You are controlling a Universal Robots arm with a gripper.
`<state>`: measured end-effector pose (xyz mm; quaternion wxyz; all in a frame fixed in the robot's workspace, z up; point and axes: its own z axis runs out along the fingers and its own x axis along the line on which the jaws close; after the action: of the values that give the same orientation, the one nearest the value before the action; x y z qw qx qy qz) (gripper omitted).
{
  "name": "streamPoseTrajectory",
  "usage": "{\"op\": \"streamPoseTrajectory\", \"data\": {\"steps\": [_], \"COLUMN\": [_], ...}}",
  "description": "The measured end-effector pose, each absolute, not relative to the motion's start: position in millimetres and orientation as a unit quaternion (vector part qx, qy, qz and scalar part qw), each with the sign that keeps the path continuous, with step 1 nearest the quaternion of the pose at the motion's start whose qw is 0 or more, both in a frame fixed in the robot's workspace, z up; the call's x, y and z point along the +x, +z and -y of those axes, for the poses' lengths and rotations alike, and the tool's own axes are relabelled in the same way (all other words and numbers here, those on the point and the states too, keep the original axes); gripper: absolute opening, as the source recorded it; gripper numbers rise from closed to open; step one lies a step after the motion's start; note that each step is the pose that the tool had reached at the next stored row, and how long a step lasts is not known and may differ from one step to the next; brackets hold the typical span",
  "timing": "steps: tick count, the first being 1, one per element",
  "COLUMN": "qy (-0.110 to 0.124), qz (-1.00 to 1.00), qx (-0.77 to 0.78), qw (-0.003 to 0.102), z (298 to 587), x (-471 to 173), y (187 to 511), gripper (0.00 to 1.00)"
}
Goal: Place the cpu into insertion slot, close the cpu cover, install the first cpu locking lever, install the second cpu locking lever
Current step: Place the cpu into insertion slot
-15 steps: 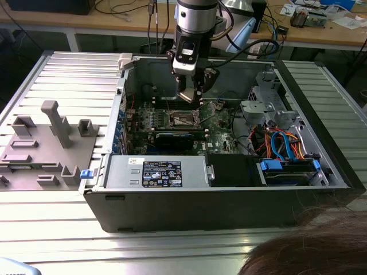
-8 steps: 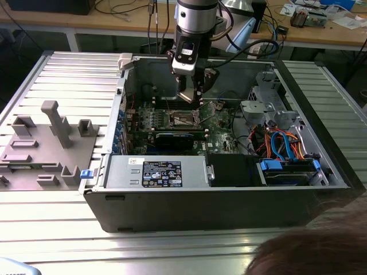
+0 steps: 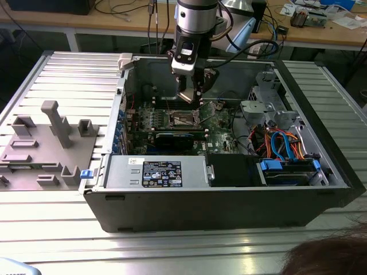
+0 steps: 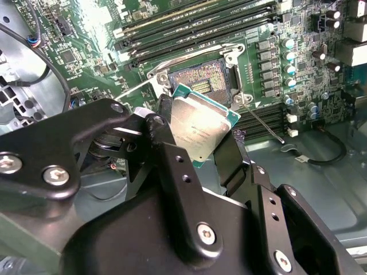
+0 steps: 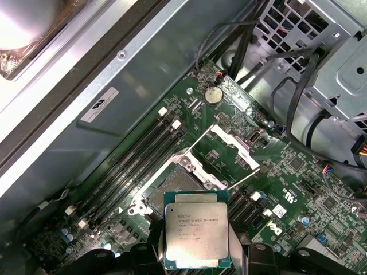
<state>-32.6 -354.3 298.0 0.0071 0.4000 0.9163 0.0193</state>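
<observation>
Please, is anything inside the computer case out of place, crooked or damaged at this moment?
Nothing looks damaged. Only the cpu is out of place: the gripper holds it by its edges above the open insertion slot, and its edges look turned against the slot's. The cpu cover is swung open.

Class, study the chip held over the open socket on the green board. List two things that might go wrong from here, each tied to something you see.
1. The pincer grips the cpu only by its edges, above the insertion slot; it might slip and fall onto the contacts.
2. In the first wrist view the cpu's edges look turned relative to the slot's, so it might go down askew and damage the contacts.
</observation>
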Motion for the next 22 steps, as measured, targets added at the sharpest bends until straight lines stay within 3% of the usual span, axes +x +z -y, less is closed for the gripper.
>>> {"op": "streamPoseTrajectory", "data": {"steps": [22], "qy": [0.019], "qz": [-0.907], "qx": [0.42], "qw": [0.008], "z": [354.3], "x": [-32.6], "y": [297.2], "gripper": [0.54]}}
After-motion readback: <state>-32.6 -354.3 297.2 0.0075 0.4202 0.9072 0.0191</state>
